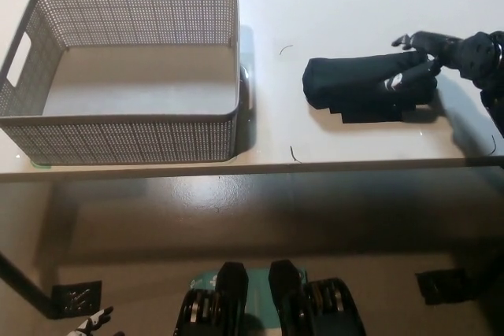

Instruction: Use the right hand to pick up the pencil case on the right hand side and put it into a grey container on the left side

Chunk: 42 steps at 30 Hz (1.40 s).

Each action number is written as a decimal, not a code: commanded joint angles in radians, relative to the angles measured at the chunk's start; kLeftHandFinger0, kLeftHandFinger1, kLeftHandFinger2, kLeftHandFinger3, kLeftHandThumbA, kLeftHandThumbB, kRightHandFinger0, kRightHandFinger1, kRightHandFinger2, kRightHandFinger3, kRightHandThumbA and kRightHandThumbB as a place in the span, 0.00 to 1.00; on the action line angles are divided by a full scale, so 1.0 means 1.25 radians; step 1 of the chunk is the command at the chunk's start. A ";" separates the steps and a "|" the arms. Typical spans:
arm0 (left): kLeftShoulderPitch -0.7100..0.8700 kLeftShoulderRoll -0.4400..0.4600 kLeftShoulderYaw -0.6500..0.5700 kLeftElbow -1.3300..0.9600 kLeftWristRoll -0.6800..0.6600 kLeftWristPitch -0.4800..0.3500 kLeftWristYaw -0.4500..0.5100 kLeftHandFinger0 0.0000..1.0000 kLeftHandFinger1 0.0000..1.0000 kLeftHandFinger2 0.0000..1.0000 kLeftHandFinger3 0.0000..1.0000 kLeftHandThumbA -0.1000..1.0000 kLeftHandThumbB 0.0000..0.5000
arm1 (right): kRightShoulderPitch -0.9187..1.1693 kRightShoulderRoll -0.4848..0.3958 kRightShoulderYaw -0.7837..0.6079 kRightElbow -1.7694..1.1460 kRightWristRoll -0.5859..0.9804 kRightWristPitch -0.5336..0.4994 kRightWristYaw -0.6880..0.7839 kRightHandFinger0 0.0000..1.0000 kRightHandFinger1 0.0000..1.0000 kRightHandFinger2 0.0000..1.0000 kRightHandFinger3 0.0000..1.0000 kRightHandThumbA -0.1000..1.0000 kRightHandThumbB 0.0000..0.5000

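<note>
The black pencil case (354,84) lies flat on the white table (331,5), right of centre. My black right hand (425,60) comes in from the right edge and sits over the case's right end. Its fingers (413,38) reach along the far side while the thumb rests on the case's top near the front. The hand is open around the case, and the case rests on the table. The grey perforated container (235,53) stands at the left with its bare floor showing. Only a sliver of my white left hand (93,323) shows at the bottom left edge.
The table's front edge (260,168) runs across just below the container and the case. A gap of bare table separates the container from the case. Small dark thread scraps (294,153) lie on the tabletop.
</note>
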 commanded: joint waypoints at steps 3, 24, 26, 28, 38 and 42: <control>-0.002 0.031 0.003 -0.012 -0.014 -0.036 -0.014 1.00 1.00 1.00 1.00 0.95 0.52 | -0.073 0.005 -0.002 0.062 -0.019 -0.040 -0.069 1.00 1.00 1.00 1.00 0.84 1.00; -0.019 0.033 0.008 -0.011 -0.032 -0.045 -0.036 1.00 0.98 0.99 1.00 0.94 0.60 | -0.127 0.009 0.008 0.060 -0.034 -0.033 -0.052 1.00 1.00 1.00 1.00 0.85 1.00; -0.023 0.036 0.009 -0.010 -0.033 -0.043 -0.038 1.00 0.97 0.99 1.00 0.95 0.61 | -0.135 0.013 0.007 0.067 -0.032 -0.032 -0.055 1.00 1.00 1.00 1.00 0.84 1.00; -0.022 0.036 0.009 -0.012 -0.037 -0.039 -0.042 1.00 0.98 0.99 1.00 0.94 0.59 | -0.143 0.018 0.012 0.069 -0.038 -0.036 -0.058 1.00 1.00 1.00 1.00 0.83 1.00; -0.024 0.036 0.003 -0.011 -0.031 -0.043 -0.044 1.00 0.98 1.00 1.00 0.95 0.60 | -0.134 0.050 0.019 0.036 -0.046 -0.045 -0.077 1.00 1.00 1.00 1.00 0.84 1.00; -0.026 0.035 0.003 -0.013 -0.030 -0.043 -0.047 1.00 0.98 1.00 1.00 0.94 0.60 | -0.139 0.070 0.020 0.064 -0.048 -0.053 -0.092 1.00 1.00 1.00 1.00 0.85 1.00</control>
